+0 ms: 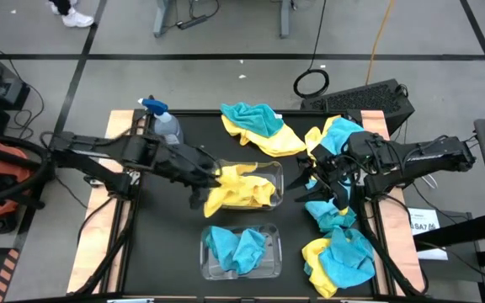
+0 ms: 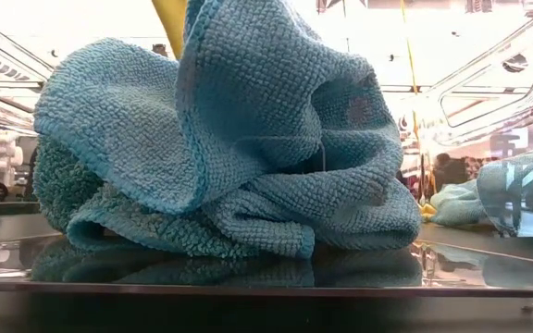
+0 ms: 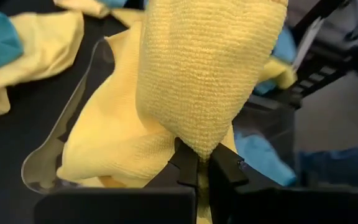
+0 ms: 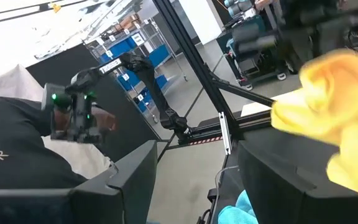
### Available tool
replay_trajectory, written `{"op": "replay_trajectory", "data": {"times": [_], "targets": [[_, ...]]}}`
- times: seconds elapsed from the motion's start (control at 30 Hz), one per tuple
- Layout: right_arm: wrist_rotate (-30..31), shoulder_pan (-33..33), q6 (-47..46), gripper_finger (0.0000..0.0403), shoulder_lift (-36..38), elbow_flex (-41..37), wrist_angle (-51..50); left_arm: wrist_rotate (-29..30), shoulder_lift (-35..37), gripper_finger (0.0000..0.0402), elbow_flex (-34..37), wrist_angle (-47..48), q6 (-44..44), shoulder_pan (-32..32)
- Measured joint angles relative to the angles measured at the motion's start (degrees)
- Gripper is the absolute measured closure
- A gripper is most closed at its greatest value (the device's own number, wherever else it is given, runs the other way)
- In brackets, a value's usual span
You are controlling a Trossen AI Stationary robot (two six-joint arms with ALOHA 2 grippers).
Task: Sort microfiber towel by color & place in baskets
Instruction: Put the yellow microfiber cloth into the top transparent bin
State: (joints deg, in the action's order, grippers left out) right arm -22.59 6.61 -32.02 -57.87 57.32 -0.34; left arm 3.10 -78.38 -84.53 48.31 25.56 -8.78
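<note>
Two baskets: the far basket (image 1: 278, 174) is taking yellow towels, the near basket (image 1: 207, 257) is holding teal ones, and both are sitting mid-table, one just behind the other.
Left gripper (image 1: 211, 180): it is pinching a yellow towel (image 3: 210, 68), fingers (image 3: 185, 163) nearly closed on a fold, and hanging it right over the far basket, whose clear rim (image 3: 73, 118) is showing beside the cloth.
Step in hand: judging by this, the left arm is dropping yellow into the yellow basket.
How to do it well: lowering until most of the cloth is sagging inside the walls, then opening fully and lifting straight up, so no corner is trailing out with the fingers.
Watch point: yellow cloth is already mounding over the basket's left edge (image 1: 213, 202), so aiming toward the middle is looking wiser.
Right gripper (image 1: 325, 178): it is hovering over the mixed pile (image 1: 331, 215) on the right side, fingers standing wide apart and, as far as this angle shows, holding nothing; the yellow cloth in its view is hanging from the left gripper.
Loose towels: one mixed heap (image 1: 259, 126) is waiting at the back, another (image 1: 339, 261) near the front right.
Spray bottle (image 1: 162, 122): standing at the back left, well clear of the drop.
</note>
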Motion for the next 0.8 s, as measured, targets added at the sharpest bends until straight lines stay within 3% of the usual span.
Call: {"op": "replay_trajectory", "data": {"times": [0.57, 0.8], "targets": [[1.7, 4.3, -0.5, 0.0188, 0.0, 0.0, -4.0, -2.1, -16.8, 0.0392, 0.0, 0.0, -5.9, 8.1], [3.5, 6.7, -0.5, 0.0188, 0.0, 0.0, -6.7, -6.9, -22.7, 0.0387, 0.0, -1.7, -9.0, 10.4]]}}
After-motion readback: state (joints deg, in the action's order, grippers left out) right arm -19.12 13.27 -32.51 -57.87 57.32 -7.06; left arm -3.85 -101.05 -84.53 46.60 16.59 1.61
